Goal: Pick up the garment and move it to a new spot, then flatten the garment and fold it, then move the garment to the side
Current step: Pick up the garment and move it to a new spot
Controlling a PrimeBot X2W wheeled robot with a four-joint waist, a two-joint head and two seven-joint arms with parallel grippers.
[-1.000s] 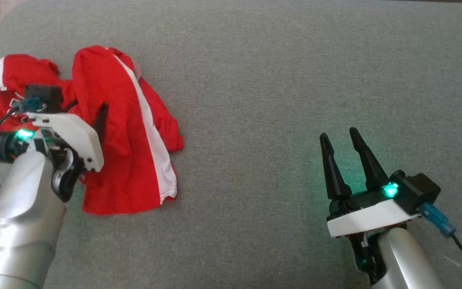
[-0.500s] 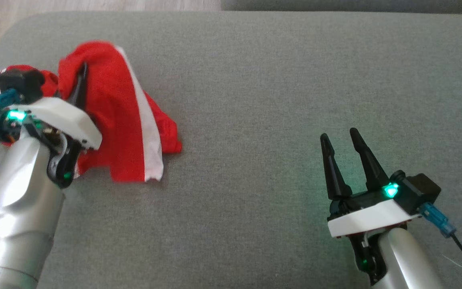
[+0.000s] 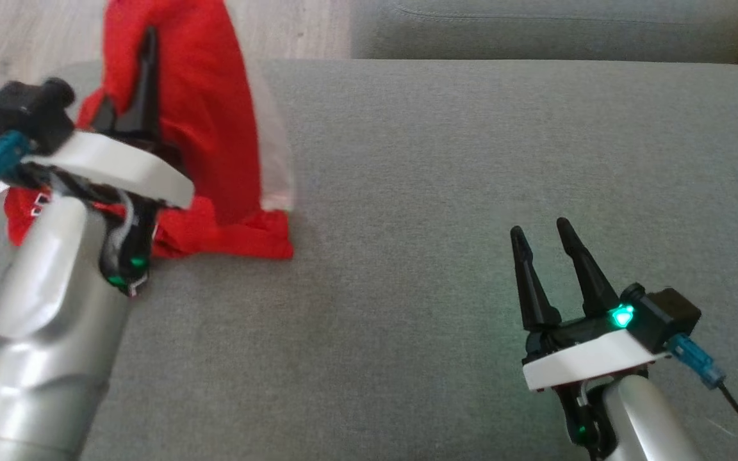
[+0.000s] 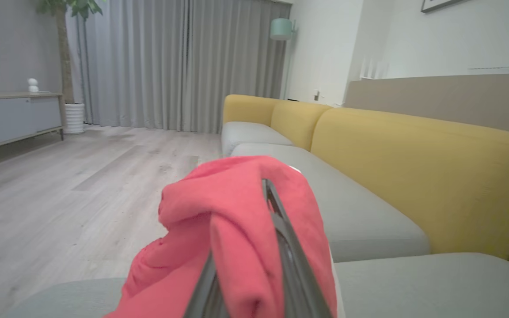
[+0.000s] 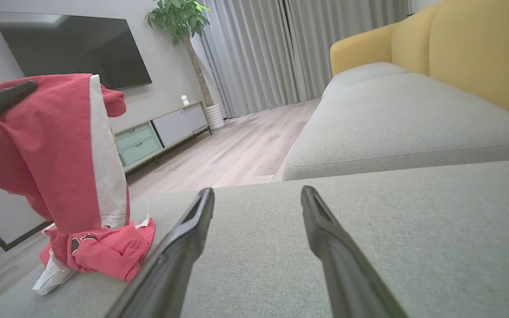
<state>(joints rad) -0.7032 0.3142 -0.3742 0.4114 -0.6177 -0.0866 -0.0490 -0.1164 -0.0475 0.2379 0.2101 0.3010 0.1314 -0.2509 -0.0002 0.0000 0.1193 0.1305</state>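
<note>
A pair of red shorts (image 3: 215,128) is hanging in a tall peak at the robot's left, over the far left end of the grey seat cushion (image 3: 439,192). The shorts are being lifted clear while a separate red jersey is lying bunched on the cushion, close to the cushion's left edge. A white stripe (image 5: 104,168) is running down the shorts, and a bit of white trim is poking out beneath the heap. The left gripper (image 3: 148,48) is pinching the top of the peak, its two dark fingers drawn together on the cloth, with red fabric draping over and between them in the left wrist view. The pale left forearm is reaching up from the lower left of the head view, its white wrist plate sitting in front of the shorts' lower part. The right gripper (image 3: 539,228) is hovering low over bare cushion at the robot's right, well apart from the jersey, with its fingers spread and nothing between them. Beyond the cushion, a second grey seat (image 3: 535,32) is running along a yellow backrest (image 4: 413,168). A pale wooden floor (image 4: 60,198) is stretching away to grey curtains (image 4: 170,66), where a floor lamp (image 4: 281,28) is standing. A potted plant (image 5: 179,17), a low cabinet (image 5: 161,132) and a wall-mounted television (image 5: 69,48) are lining the wall.
</note>
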